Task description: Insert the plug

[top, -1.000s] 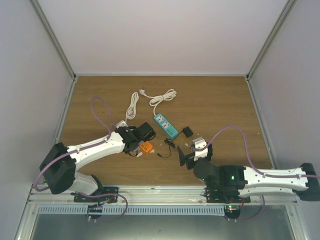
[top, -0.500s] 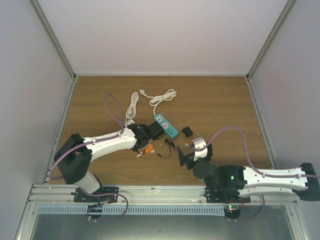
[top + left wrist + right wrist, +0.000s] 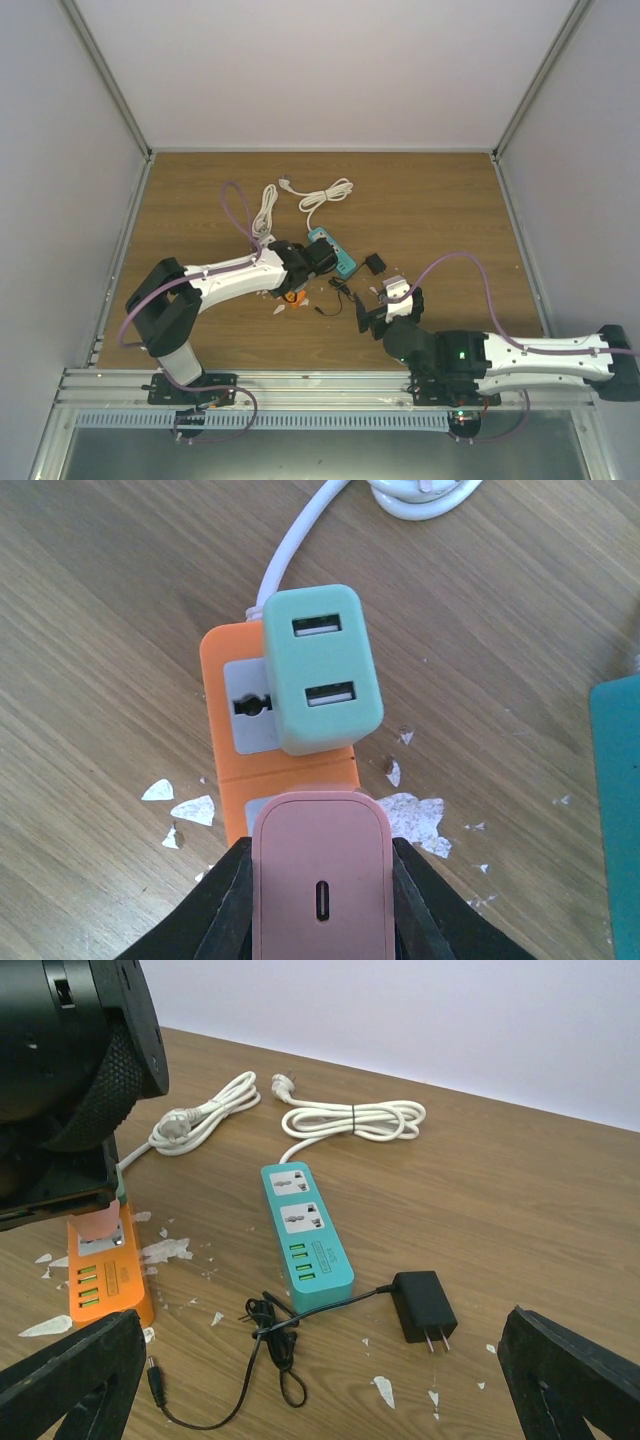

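The plug (image 3: 424, 1305), a small black adapter with two prongs, lies on the table just right of the teal power strip (image 3: 305, 1235); its thin black cord (image 3: 270, 1345) trails left. From above the plug (image 3: 375, 264) is close to my right gripper (image 3: 386, 305), and nothing holds it. My right gripper (image 3: 320, 1390) is open, and the plug lies a little beyond its right finger. My left gripper (image 3: 320, 885) is shut on a pink charger block (image 3: 320, 865), held over the orange power strip (image 3: 222, 770).
A green two-port adapter (image 3: 320, 670) is plugged into the orange strip (image 3: 291, 297). Two coiled white cords (image 3: 325, 194) lie behind the strips. White paper scraps (image 3: 420, 815) litter the wood. My left gripper (image 3: 305, 262) hides the near left part of the teal strip (image 3: 338, 251).
My left arm has swung right and forward, bringing the pink block over the orange strip and next to the teal strip. The right arm and the plug have not moved.
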{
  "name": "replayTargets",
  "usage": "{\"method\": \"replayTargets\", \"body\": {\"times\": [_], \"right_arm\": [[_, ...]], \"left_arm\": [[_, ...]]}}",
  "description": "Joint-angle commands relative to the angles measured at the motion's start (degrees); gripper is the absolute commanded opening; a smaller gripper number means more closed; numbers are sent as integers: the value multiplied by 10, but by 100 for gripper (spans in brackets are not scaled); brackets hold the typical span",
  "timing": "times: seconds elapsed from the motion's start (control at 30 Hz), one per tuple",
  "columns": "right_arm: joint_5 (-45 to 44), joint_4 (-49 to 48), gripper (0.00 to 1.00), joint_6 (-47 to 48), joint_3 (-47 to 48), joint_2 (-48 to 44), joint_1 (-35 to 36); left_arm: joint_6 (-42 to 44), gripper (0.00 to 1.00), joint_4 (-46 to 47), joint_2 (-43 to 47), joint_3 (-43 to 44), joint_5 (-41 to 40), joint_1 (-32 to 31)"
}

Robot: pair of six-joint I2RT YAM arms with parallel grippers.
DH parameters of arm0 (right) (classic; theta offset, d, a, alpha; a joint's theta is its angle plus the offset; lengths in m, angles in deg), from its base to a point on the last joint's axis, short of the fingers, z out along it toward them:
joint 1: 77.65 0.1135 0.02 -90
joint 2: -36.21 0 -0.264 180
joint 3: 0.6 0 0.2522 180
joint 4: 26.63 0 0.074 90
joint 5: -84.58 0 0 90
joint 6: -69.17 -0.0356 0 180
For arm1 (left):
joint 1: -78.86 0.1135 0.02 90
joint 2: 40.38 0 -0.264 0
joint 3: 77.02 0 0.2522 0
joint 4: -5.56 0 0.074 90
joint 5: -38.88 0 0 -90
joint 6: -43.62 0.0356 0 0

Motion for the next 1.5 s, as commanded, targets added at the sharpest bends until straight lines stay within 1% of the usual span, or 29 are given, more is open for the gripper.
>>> {"method": "replayTargets", "body": {"times": [0.0, 0.4, 0.83, 1.03, 1.47], "right_arm": [[-17, -2, 100, -11, 14, 0, 5], [-10, 3, 100, -10, 14, -3, 5], [-8, 4, 100, -9, 14, -3, 5], [-8, 3, 100, -9, 13, -3, 5], [-7, 2, 100, -7, 13, -3, 5]], "left_arm": [[-25, 0, -23, -13, 13, -24, -4], [-14, 0, 2, -37, 11, -14, 4], [0, 0, 27, -54, 4, 19, 21], [-8, 0, 37, -46, -21, 45, 33], [-37, 0, 4, 9, -58, 42, 34]]}}
